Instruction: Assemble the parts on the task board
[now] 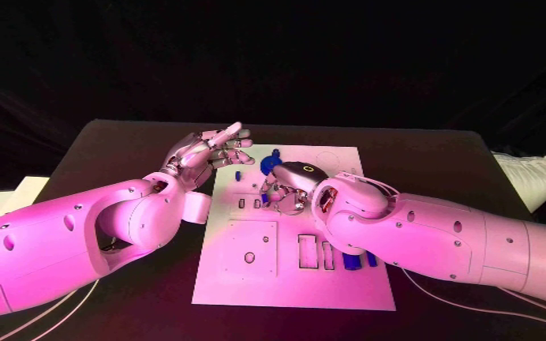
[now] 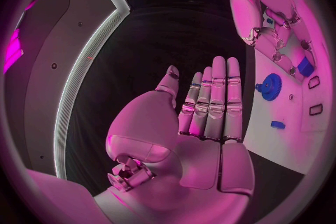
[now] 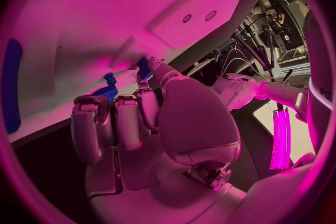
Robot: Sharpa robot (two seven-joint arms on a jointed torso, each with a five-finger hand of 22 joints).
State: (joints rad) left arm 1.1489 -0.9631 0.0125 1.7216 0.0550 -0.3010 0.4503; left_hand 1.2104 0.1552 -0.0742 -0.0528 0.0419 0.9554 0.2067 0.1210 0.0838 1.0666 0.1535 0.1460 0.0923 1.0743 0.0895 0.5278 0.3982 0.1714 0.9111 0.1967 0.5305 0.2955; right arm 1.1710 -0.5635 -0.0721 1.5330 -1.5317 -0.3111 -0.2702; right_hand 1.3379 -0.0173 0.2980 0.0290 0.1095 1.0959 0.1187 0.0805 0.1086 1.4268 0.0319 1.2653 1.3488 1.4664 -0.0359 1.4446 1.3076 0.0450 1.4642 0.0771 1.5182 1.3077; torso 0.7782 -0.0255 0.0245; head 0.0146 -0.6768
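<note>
Hovering off the task board's (image 1: 298,266) 10 o'clock edge, the left hand (image 1: 211,150) is empty, fingers straight over bare tabletop (image 1: 120,148). The right hand (image 1: 287,185), fingers curled, grips a blue part (image 3: 107,91) on the board's upper half; its forearm partly hides other parts (image 1: 356,261) at 4 o'clock.
</note>
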